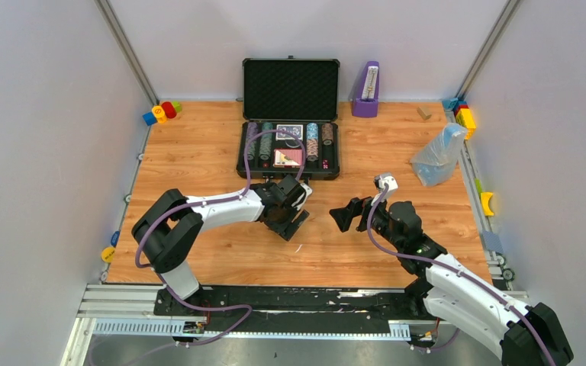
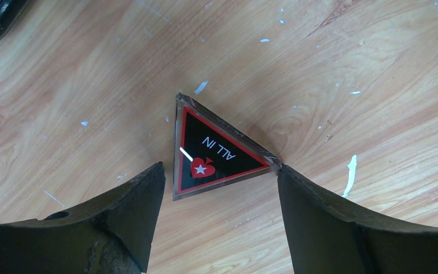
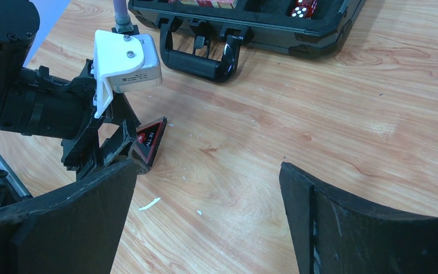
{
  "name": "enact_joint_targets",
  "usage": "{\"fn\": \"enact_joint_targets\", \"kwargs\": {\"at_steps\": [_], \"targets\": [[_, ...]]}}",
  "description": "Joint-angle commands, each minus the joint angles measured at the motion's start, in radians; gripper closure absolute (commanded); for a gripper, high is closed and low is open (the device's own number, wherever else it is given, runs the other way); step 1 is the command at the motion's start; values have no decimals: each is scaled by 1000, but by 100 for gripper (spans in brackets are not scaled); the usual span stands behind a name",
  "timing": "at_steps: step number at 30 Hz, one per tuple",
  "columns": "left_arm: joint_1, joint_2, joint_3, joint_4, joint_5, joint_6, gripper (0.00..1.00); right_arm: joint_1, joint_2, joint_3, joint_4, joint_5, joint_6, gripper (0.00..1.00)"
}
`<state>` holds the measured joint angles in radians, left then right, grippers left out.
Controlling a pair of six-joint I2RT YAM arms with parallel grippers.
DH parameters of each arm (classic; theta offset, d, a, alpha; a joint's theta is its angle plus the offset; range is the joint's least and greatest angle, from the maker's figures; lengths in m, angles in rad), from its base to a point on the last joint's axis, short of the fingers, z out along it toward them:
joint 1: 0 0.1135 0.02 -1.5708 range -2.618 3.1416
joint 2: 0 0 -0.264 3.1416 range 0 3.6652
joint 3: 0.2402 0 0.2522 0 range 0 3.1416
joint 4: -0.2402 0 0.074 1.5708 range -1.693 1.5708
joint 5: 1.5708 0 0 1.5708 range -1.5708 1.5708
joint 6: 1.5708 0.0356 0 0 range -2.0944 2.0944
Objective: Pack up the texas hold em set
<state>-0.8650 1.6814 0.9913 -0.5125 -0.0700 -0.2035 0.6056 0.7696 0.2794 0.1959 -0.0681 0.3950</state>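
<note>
Chips (image 1: 265, 142) and card decks (image 1: 288, 132) are seated in the open case (image 1: 291, 90) at 12 o'clock. One triangular token (image 2: 214, 154) is yet to be packed. It is found on the desk (image 1: 198, 152) at the case's 6 o'clock, straddled by the open left claw (image 2: 221, 168) but not clamped. The right claw (image 3: 208, 165) is held wide, empty.

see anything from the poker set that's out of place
Yes: the triangular ALL IN marker lies on the bare wooden table, in front of the open black case rather than inside it. The left gripper straddles it with its jaws open.
</note>
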Motion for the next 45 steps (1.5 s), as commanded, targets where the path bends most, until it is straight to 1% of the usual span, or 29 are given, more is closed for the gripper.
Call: {"fn": "enact_joint_targets", "kwargs": {"at_steps": [1,4,6,7,9,13,14,16,20,22,26,27,29,31,35,38,42,45], "targets": [[-10,-6,21,-3,-37,-4,19,5,-3,12,20,9,-1,1],[-13,-7,14,32,9,-9,7,5,-1,13,20,8,-1,1],[-15,-10,12,54,40,-13,2,5,0,13,20,9,-1,1],[-15,-10,12,59,45,-14,1,5,-1,13,20,10,-1,1],[-15,-4,14,65,44,-12,4,4,0,13,20,10,-2,1],[-15,16,24,49,14,-9,14,5,-1,12,20,10,-1,1],[-15,18,24,46,10,-9,18,4,-1,13,20,10,-1,1],[-15,23,26,40,-5,-14,22,5,1,12,20,9,-1,1],[-16,27,26,27,-26,-16,24,5,1,12,22,8,0,1],[-16,29,27,23,-38,-16,27,5,1,12,23,8,-1,1],[-16,8,27,31,-48,-29,37,4,1,12,23,8,-1,1],[-16,2,30,35,-47,-31,41,5,2,12,25,9,-1,1],[-16,-21,37,41,-42,-38,46,5,1,12,24,8,-1,1],[-15,-48,46,44,-45,-42,49,5,2,12,23,10,-1,1],[-9,-92,82,26,-77,-39,50,5,1,11,23,10,-1,1],[28,-97,129,8,-90,-35,51,4,1,13,23,10,-1,1],[97,-66,230,-6,-100,-50,52,5,0,13,23,12,-1,1],[146,5,347,-14,-111,-51,52,5,-4,13,18,17,-4,1]]}}
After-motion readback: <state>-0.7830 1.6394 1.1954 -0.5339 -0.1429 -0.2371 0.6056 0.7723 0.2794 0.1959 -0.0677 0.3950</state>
